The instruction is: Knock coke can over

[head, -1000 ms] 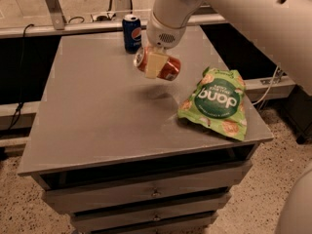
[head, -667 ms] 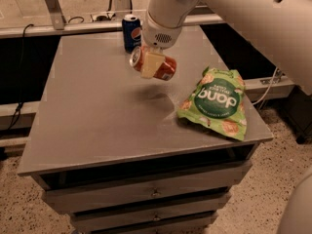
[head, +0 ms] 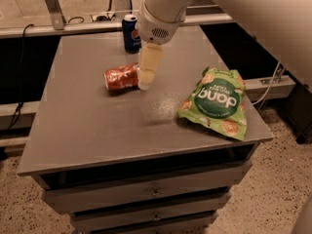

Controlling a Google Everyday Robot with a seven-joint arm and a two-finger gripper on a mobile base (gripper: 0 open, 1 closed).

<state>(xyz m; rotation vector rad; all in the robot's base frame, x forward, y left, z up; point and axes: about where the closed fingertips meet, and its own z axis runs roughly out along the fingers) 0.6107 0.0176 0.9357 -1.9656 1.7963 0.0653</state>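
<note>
Camera view shows you the grey table (head: 87, 130) filling most of the picture, its top seen from above and drawers (head: 156, 193) along its front. Your white arm (head: 234, 13) comes in from the upper right and crosses above the far half of the top. A green snack bag (head: 217, 101) lies flat near the right edge, well apart from the cans. Your gripper (head: 145, 82) slants down from the wrist over the middle of the far half, its tip well above the tabletop. You cannot tell how wide it stands, and it has hold of nothing that you can see. The coke can (head: 121, 77) lies on its side on the table just left of the gripper tip, its right end hidden behind the tip; whether the two touch you cannot tell. Its long axis runs left to right, the right end a little farther back; which end is the top you cannot tell. A Pepsi can (head: 130, 33) stands upright near the far edge, behind the coke can.
</note>
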